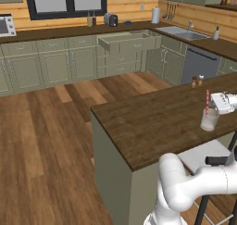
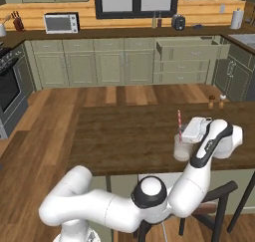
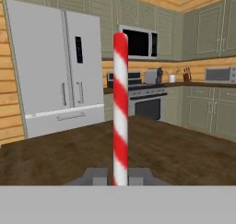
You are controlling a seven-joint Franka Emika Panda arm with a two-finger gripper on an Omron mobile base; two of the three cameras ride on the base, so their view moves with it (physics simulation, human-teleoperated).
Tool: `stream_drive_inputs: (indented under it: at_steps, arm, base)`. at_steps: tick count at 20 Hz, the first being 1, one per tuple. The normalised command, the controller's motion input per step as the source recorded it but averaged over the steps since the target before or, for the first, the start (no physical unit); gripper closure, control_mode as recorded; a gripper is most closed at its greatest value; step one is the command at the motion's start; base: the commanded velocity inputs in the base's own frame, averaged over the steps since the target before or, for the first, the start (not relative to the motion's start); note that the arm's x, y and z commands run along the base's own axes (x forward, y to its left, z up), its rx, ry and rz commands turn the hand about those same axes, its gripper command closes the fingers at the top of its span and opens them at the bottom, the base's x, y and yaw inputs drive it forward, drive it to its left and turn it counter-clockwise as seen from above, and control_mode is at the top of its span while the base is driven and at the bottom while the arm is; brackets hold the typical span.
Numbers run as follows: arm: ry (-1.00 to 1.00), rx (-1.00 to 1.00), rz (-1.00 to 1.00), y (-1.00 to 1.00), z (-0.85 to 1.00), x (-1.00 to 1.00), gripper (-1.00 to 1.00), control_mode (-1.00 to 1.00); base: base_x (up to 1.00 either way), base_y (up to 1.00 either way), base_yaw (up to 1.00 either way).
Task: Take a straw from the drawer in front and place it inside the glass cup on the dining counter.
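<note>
A red-and-white striped straw [image 1: 207,99] [image 2: 179,121] stands upright over the glass cup [image 1: 209,121] [image 2: 182,149], and its lower end dips into the cup's mouth. My gripper [image 1: 209,105] [image 2: 183,133] is shut on the straw from the right, just above the rim. In the hand view the straw [image 3: 120,103] rises straight up between my fingertips [image 3: 120,177]. The cup sits on the dark wood dining counter [image 1: 152,117] [image 2: 119,136]. The sage-green drawer [image 1: 127,41] [image 2: 188,49] is pulled open at the far wall counter.
Two small shakers [image 1: 196,81] [image 2: 217,102] stand on the dining counter behind the cup. Black-framed stools [image 2: 219,198] sit under the counter's near edge. A sink [image 1: 185,33] and a microwave [image 2: 61,23] are on the wall counter. A fridge [image 3: 60,66] stands beyond the counter.
</note>
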Motion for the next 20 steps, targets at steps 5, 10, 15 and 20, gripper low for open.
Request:
stream_drive_inputs:
  at_steps: [5,10,15,20]
  arm:
    - [0.00,0.00,0.00,-0.07,-0.02,-0.01,1.00,-1.00]
    - [0.00,0.00,0.00,-0.14,-0.07,0.00,1.00,-1.00]
    - [0.00,0.00,0.00,-0.07,-0.10,0.00,1.00,-1.00]
    - [0.00,0.00,0.00,-0.01,-0.09,0.00,1.00,-1.00]
  base:
    - [0.00,0.00,0.00]
    - [0.00,0.00,0.00]
    - [0.00,0.00,0.00]
    - [0.00,0.00,0.00]
